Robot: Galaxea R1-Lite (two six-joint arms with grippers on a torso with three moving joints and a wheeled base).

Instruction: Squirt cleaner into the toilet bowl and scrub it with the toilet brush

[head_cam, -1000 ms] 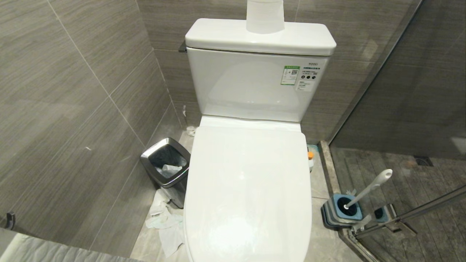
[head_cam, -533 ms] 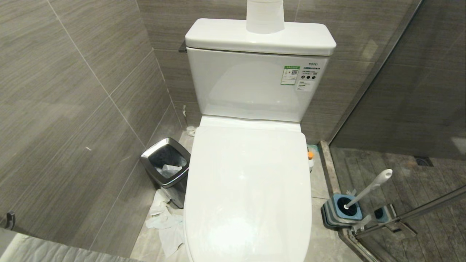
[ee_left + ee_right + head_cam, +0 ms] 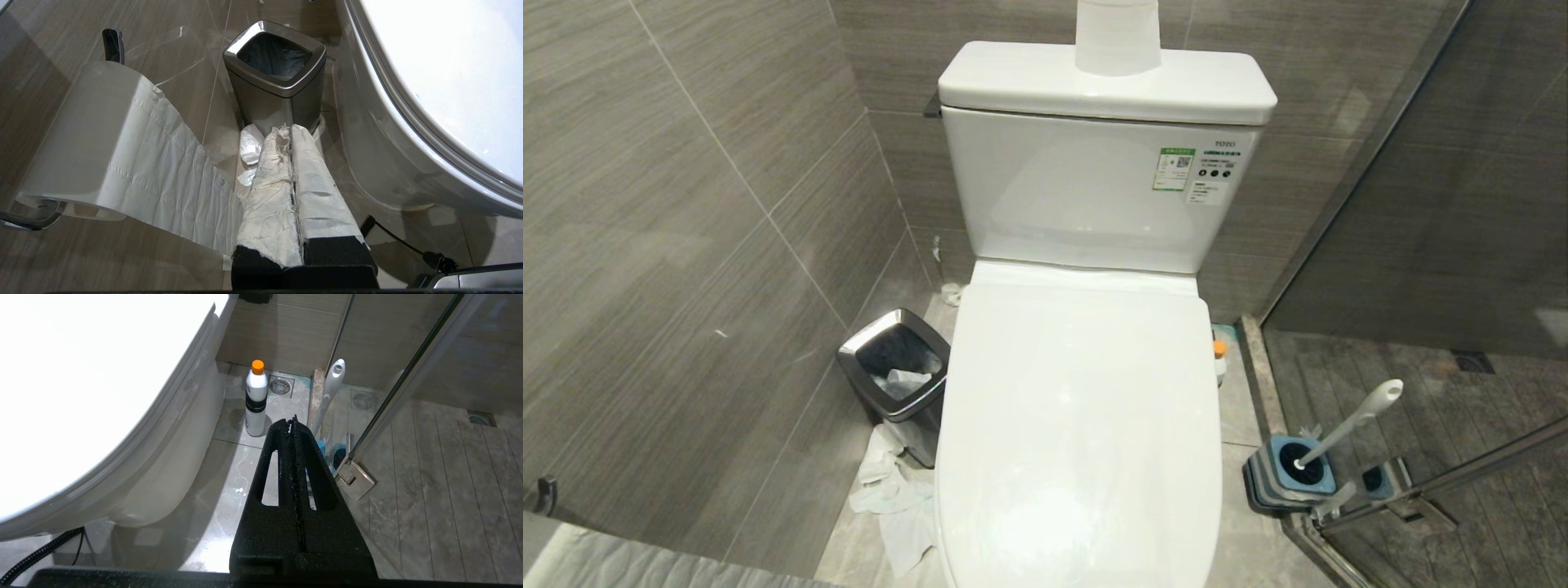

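The white toilet bowl (image 3: 1086, 204) fills the middle of the head view; its lid (image 3: 1078, 425) is down and hides the basin. The cleaner (image 3: 256, 400), a pale bottle with an orange cap, stands upright on the floor by the toilet's right side, its cap (image 3: 1218, 349) peeking past the lid. The toilet brush (image 3: 1356, 418) leans in its blue-and-grey holder (image 3: 1289, 475) further right. My right gripper (image 3: 291, 421) is shut and empty, short of the bottle and the brush handle (image 3: 331, 386). Beside the toilet's left flank my left gripper (image 3: 287, 130) hangs shut and empty, its fingers (image 3: 269, 183) wrapped in white. Neither arm shows in the head view.
A chrome-rimmed bin (image 3: 897, 366) stands left of the toilet with crumpled tissue (image 3: 894, 498) on the floor before it. A toilet-paper roll (image 3: 94, 134) hangs on the left wall. The glass shower door's frame (image 3: 408, 375) and hinge (image 3: 354, 479) stand right of the brush. Another roll (image 3: 1117, 37) sits on the tank.
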